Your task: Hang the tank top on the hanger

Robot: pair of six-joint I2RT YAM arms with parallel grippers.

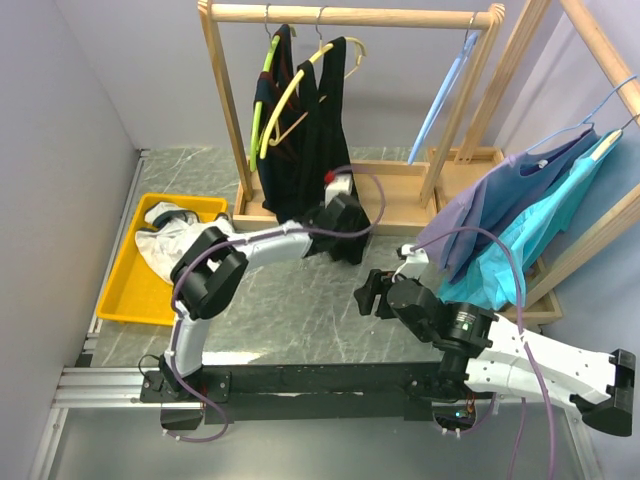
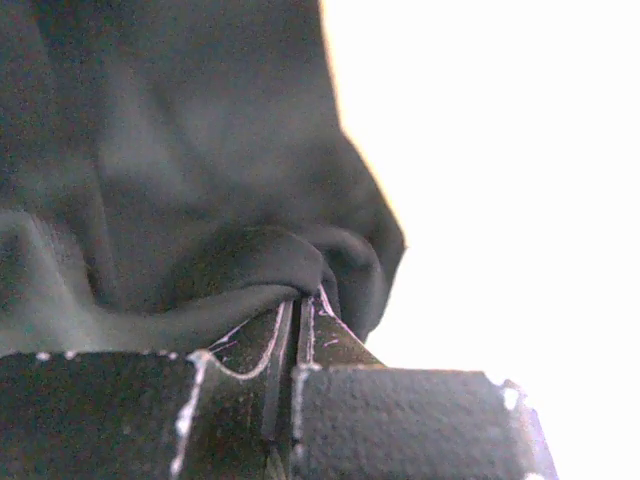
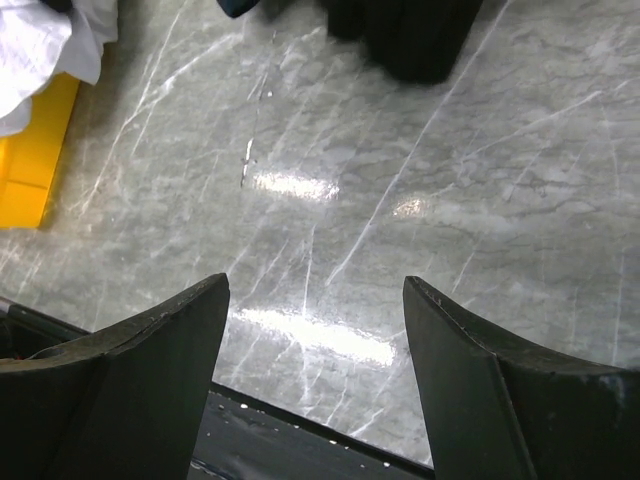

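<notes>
The left wrist view shows the left gripper (image 2: 296, 312) pinched shut on the top's (image 2: 200, 180) black cloth. From above, the top hangs askew by the tilted hanger (image 1: 298, 85), upper middle. The right gripper (image 3: 315, 290) is wide open over the tabletop (image 3: 400, 180), holding nothing.

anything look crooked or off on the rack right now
The yellow hanger hangs steeply tilted on the wooden rack, one end far lower than the other. The black tank top droops unevenly from it, and the left gripper is shut on a fold of its fabric.
</notes>
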